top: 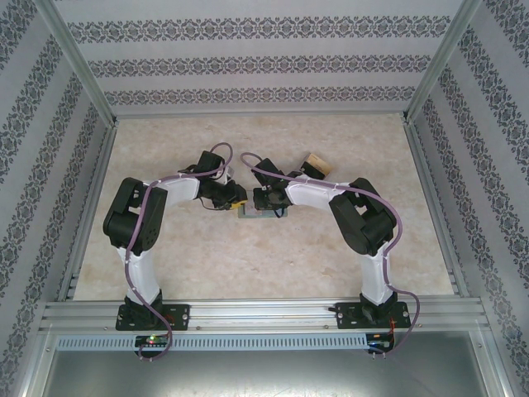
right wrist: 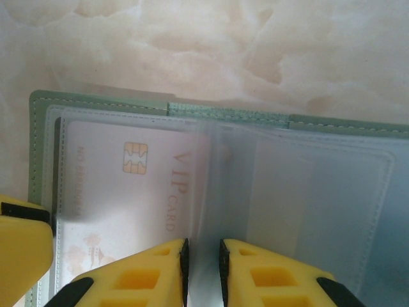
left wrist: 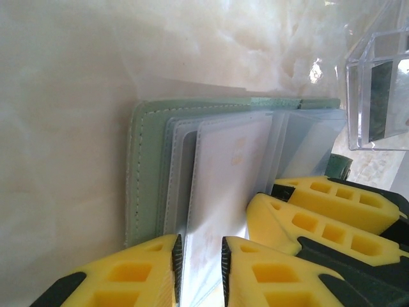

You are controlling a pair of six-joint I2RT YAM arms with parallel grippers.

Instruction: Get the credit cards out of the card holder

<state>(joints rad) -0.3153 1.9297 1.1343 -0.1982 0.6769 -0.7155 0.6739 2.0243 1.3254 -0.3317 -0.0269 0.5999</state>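
**Examiner:** Location of the card holder?

**Operator:** The card holder point(top: 258, 212) lies open near the middle of the surface. Its long axis runs from the left edge toward the right edge, between my two grippers.

**Examiner:** Cards?

**Operator:** One pale VIP card point(right wrist: 128, 185) sits inside the card sleeve point(left wrist: 223, 173), not yet out. It is on the half nearer my left gripper point(left wrist: 199, 268).

**Examiner:** Gripper states?

**Operator:** The left gripper is partly open over the card sleeve. The right gripper point(right wrist: 203, 262) is partly open over a clear leaf point(right wrist: 307, 198) just beside it.

**Examiner:** Assessment?

**Operator:** In my judgement the left arm is better placed for that card. It should slide out along the sleeve's opening.
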